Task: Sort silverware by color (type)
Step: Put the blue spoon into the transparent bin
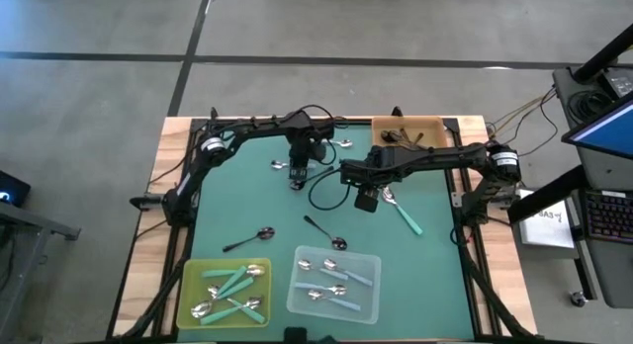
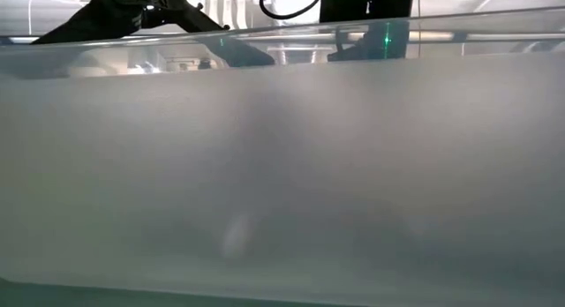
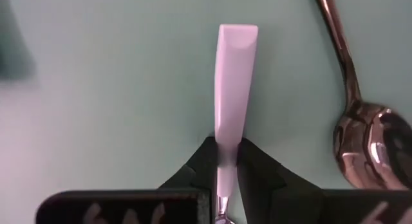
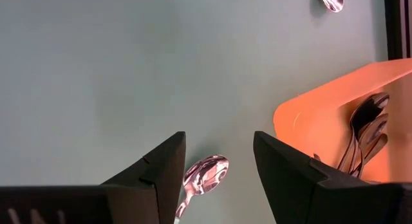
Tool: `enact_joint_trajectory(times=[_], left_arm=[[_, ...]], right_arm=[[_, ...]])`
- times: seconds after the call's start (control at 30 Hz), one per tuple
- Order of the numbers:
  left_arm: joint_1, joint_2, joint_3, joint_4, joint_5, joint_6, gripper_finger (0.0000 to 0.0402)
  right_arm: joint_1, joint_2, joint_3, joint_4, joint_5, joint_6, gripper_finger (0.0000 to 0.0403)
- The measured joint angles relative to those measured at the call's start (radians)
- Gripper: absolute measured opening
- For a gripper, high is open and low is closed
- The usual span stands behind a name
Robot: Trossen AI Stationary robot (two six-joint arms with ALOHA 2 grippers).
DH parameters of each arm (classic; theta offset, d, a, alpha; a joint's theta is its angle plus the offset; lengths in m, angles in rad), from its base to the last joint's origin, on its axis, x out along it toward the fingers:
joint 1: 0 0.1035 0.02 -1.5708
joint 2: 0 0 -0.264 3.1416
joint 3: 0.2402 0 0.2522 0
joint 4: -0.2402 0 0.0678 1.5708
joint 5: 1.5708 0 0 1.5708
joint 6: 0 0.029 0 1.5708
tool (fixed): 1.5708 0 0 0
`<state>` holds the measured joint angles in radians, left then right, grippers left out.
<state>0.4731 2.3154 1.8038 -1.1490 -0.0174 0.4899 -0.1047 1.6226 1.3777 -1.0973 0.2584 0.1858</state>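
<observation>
My left gripper (image 1: 297, 176) (image 3: 226, 147) points down over the far middle of the green mat (image 1: 247, 196) and is shut on a silverware spoon with a light blue handle (image 3: 235, 82). A dark shiny spoon (image 3: 360, 127) lies close beside it. My right gripper (image 1: 366, 198) (image 4: 219, 166) hangs open above the mat, and a spoon's silver bowl (image 4: 205, 172) shows below the gap without touching the fingers. A teal-handled spoon (image 1: 404, 214) lies just beyond it. In the low view, a clear tray wall hides the mat. My left gripper pinches the light blue handle between its two fingers (image 3: 257, 169), at the end nearest the metal neck (image 3: 225, 161). The fingers come from above, pointing down, and lie across the handle. Whether the spoon is clear of the mat, I cannot tell.
At the near edge a yellow tray (image 1: 190, 285) holds teal spoons, and a clear tray (image 1: 368, 302) holds light blue ones. An orange tray (image 1: 435, 127) (image 4: 309, 121) at the far right holds dark spoons (image 4: 364, 130). Two dark spoons (image 1: 247, 238) (image 1: 324, 230) lie mid-mat, another (image 1: 341, 143) far back.
</observation>
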Motion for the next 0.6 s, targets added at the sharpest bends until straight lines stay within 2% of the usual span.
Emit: enact_joint_trajectory(times=[0.17,0.3,0.43,0.6], left_arm=[[0.033,-0.089,-0.015,0.005,0.048,-0.069,0.0021],[0.062,-0.255,-0.097,0.073,0.104,-0.114,0.0021],[0.068,-0.439,-0.295,0.273,0.125,-0.195,0.0021],[0.048,-0.684,-0.574,0.588,0.163,-0.41,0.0021]], right_arm=[[0.0,0.0,0.0,-0.004,-0.004,0.023,0.0176],[0.0,0.0,-0.01,0.049,-0.005,0.035,0.0176],[-0.001,-0.001,-0.064,0.232,-0.049,0.039,0.0176],[-0.005,-0.001,-0.138,0.56,-0.137,0.055,0.0176]])
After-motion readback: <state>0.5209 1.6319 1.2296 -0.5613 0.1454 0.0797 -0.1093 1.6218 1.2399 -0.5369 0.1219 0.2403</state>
